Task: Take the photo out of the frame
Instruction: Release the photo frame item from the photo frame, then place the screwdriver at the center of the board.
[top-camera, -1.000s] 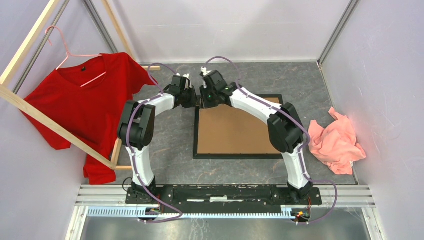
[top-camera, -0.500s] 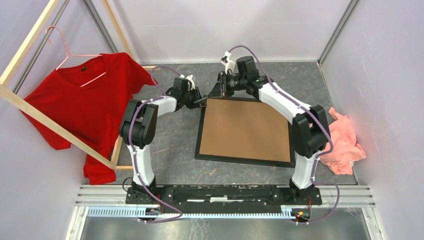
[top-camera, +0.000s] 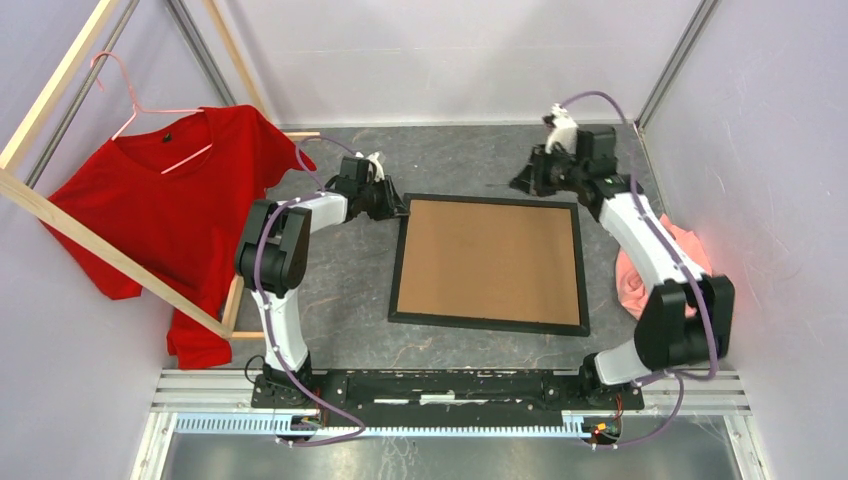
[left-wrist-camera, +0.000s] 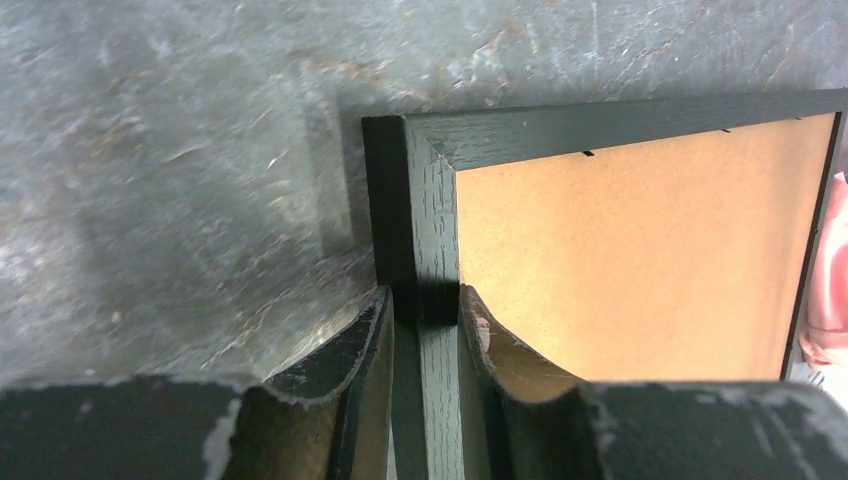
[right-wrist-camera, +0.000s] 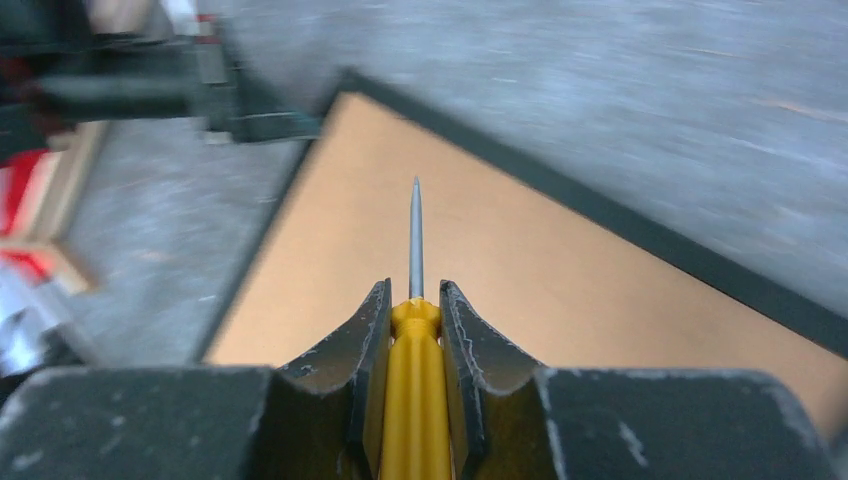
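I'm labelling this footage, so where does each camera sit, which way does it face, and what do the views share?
Top external: fixed above and behind the bases, looking down on the grey table; both arms show, with left gripper and right gripper.
Left wrist: on the left arm, looking along its fingers, clamped on a rail of the thin black rectangular frame.
Right wrist: on the right arm, looking along its fingers, shut on a yellow-handled screwdriver, towards the brown backing board.
Shared: all three show frame and board.
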